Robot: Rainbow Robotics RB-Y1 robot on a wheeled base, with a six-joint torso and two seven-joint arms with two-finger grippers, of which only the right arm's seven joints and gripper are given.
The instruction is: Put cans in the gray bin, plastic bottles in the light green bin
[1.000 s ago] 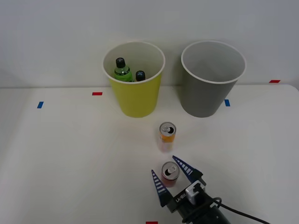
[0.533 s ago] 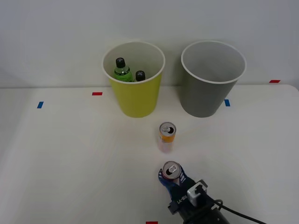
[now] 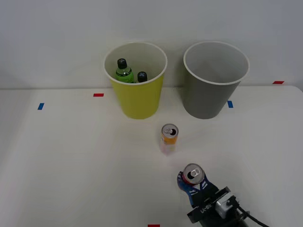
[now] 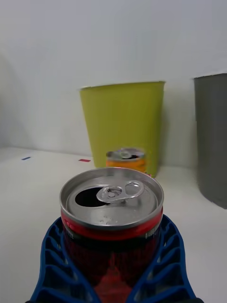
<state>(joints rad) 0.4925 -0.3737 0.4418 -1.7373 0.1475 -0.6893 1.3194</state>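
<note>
Red can (image 3: 191, 176), its silver top open, sits clamped between the blue ribbed fingers of the right gripper (image 3: 192, 185) at the near edge of the white table (image 3: 71, 156). Beyond it the orange-yellow can (image 3: 169, 138) stands upright on the table. Farther back stand the light green bin (image 3: 137, 97), with two black-capped plastic bottles (image 3: 124, 70) inside, and the gray bin (image 3: 208, 97) to its right.

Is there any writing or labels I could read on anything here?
Small white lettering on the black body behind the right gripper: too small to read.
Label on the green plastic bottle in the yellow-green bin: unreadable.
Red can, orange-yellow can: no legible text.
</note>
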